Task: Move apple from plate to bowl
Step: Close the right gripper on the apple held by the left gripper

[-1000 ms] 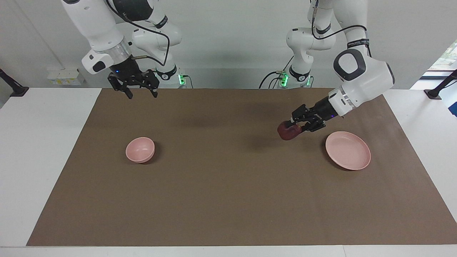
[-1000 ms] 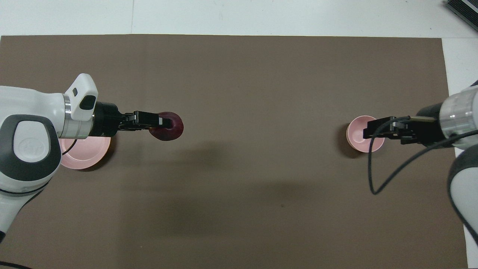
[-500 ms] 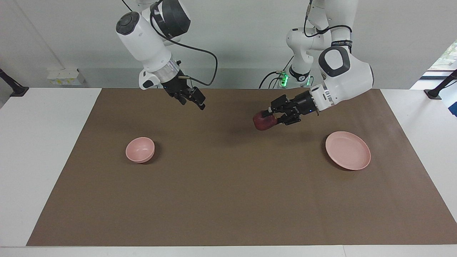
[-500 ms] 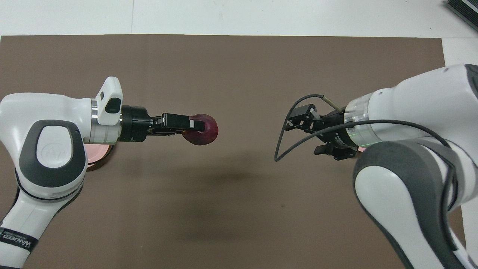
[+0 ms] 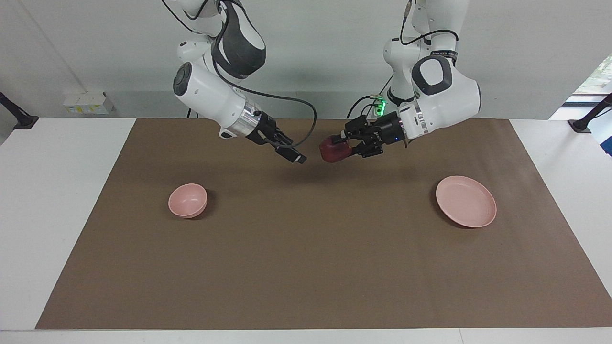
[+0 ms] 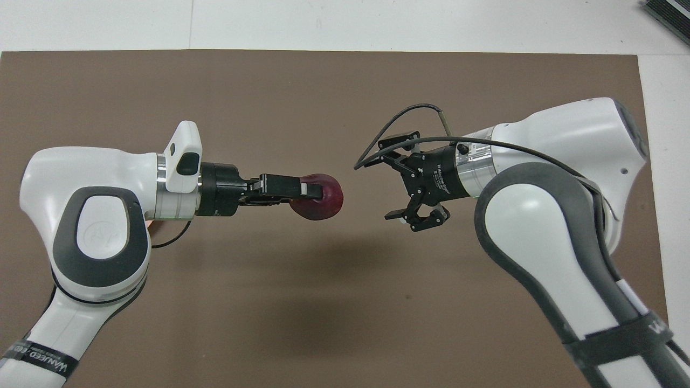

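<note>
Facing view: the left claw (image 5: 340, 144) grips the apple (image 5: 333, 150) in the air over the middle of the bench (image 5: 306, 267), between the bare plate (image 5: 465, 201) and the bowl (image 5: 188, 200). The right claw (image 5: 292, 155) points at the fruit, just short of it.

Overhead view: the right claw (image 6: 398, 183) stands wide open facing the apple (image 6: 319, 195). For a clean handover, I judge its fingers should close across the free sides before the left lets go.

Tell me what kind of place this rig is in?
Likely a robotics lab: two arms at a white table with a brown mat, the left gripper holding an apple, bare wall, no kitchen fittings.
</note>
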Tool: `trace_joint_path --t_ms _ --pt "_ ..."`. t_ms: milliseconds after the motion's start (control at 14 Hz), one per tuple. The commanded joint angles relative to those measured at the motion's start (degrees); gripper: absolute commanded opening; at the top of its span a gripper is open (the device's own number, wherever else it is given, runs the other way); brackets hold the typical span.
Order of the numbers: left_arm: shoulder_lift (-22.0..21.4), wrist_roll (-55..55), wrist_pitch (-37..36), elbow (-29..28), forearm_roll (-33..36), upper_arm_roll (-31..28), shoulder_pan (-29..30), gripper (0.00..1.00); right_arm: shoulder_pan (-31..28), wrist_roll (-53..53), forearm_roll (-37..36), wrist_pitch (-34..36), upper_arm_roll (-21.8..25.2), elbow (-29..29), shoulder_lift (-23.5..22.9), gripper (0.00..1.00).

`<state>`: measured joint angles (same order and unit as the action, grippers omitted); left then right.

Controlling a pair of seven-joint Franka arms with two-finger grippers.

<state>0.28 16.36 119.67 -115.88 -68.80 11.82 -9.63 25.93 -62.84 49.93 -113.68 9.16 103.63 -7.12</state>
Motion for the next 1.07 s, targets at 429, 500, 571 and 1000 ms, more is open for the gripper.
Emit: trace_joint_path --t_ms 429,500,571,1000 --pt "-1.2 -2.6 8.9 -1.0 -2.7 1.5 -2.9 0.0 -0.1 -4.5 15.8 -2.3 -0.1 -0.4 -3.1 1.0" --pt "-1.1 -2.8 9.5 -0.8 -2.7 1.9 -2.9 0.0 0.3 -5.1 15.8 -2.6 -0.1 -0.4 -3.1 1.0" --pt "-0.9 -2.9 10.8 -0.6 -2.6 2.0 -2.9 0.0 0.3 -5.3 15.9 -2.2 -0.2 -0.2 -3.2 1.0" --pt "-0.5 -5.4 15.1 0.7 -2.4 4.8 -3.0 0.0 2.5 -5.3 15.9 -2.9 -0.2 0.2 -2.9 1.0"
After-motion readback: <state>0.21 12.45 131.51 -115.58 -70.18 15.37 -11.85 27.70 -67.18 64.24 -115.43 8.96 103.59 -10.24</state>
